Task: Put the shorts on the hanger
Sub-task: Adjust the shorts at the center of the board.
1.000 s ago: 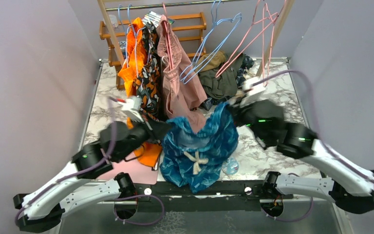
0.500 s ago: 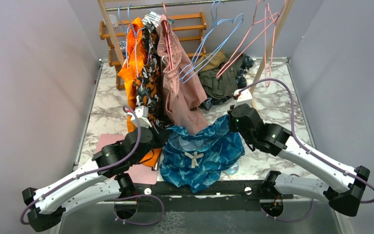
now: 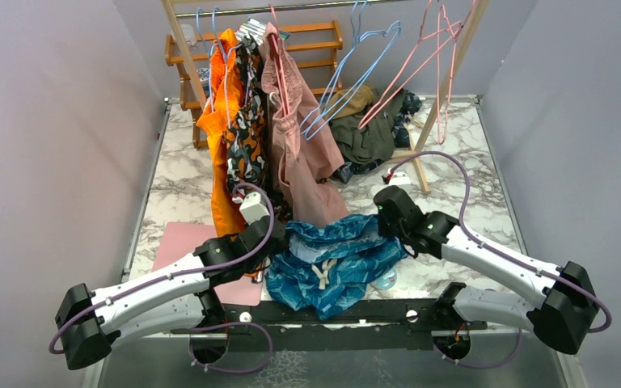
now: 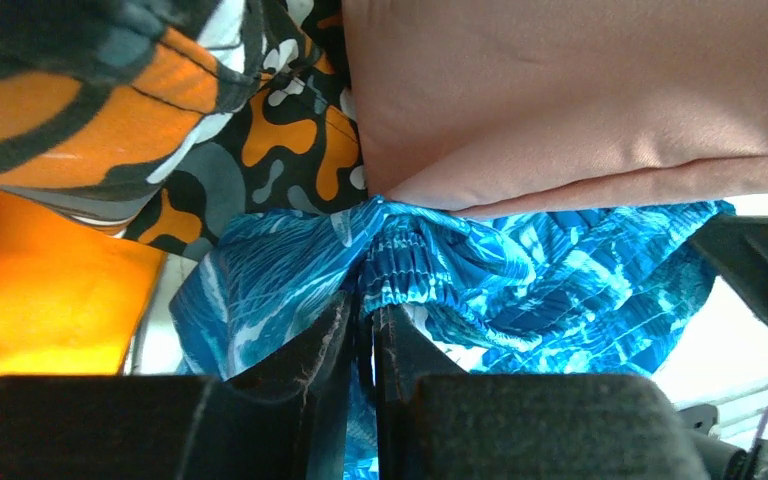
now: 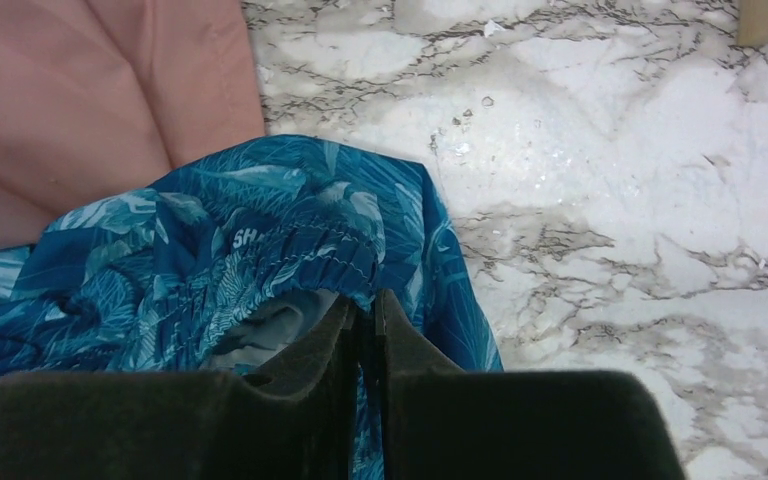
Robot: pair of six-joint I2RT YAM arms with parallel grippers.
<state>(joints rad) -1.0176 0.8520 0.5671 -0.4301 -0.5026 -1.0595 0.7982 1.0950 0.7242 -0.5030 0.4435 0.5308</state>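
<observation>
1. Shorts [image 3: 333, 257] lie in a bunched heap on the marble table [image 3: 469, 178], at the middle of its near edge, with the white drawstring [image 3: 321, 273] facing up.
2. The left arm reaches low from its base at the near left, stretched diagonally toward the centre. The left gripper [image 3: 279, 234] meets the left end of the waistband.
3. In the left wrist view the left gripper [image 4: 365, 335] has its fingers pressed together, and a fold of the gathered blue waistband is pinched between them.
4. The right arm comes from the near right, also low and diagonal. The right gripper [image 3: 376, 222] is at the right end of the waistband.
5. In the right wrist view the right gripper [image 5: 365, 325] is also clamped, with the elastic edge of the shorts going in between its fingers.
6. The shorts therefore span between the two grippers, and both hold them at the waist.
7. The far edge of the shorts touches the hem of the dusty-pink shorts [image 3: 295, 153], which hang beside the orange-black patterned shorts [image 3: 242, 145].
8. The hanger [image 3: 437, 81] hangs on the rail at the far right, well apart from the shorts and from both grippers.
</observation>
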